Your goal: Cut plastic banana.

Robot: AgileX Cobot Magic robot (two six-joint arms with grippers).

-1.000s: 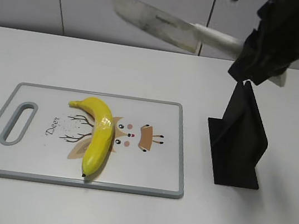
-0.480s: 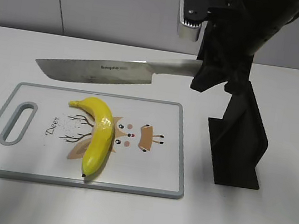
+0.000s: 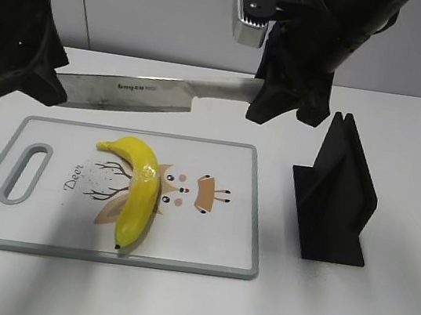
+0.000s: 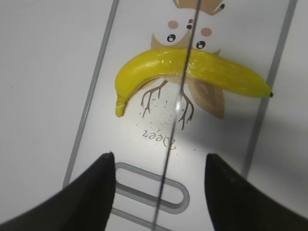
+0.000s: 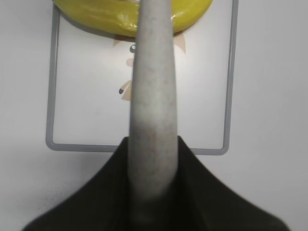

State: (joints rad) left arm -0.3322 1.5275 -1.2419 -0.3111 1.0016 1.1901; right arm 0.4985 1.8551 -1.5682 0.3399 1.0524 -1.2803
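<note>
The banana (image 3: 138,190) lies whole on the board (image 3: 206,236), across the deer print. The right gripper (image 3: 287,98) is clamped on the knife (image 3: 137,93) handle, holding the blade level in the air above the board's far edge. The left gripper (image 4: 159,187) hangs wide apart over the board, holding nothing

Bright, even light, soft shadows right of the black stand (image 3: 335,200) and under the banana (image 3: 136,186) on the white worktop (image 3: 378,309), glare spot on the cutting board (image 4: 180,103), knife handle (image 5: 153,96) blurred close up
</note>
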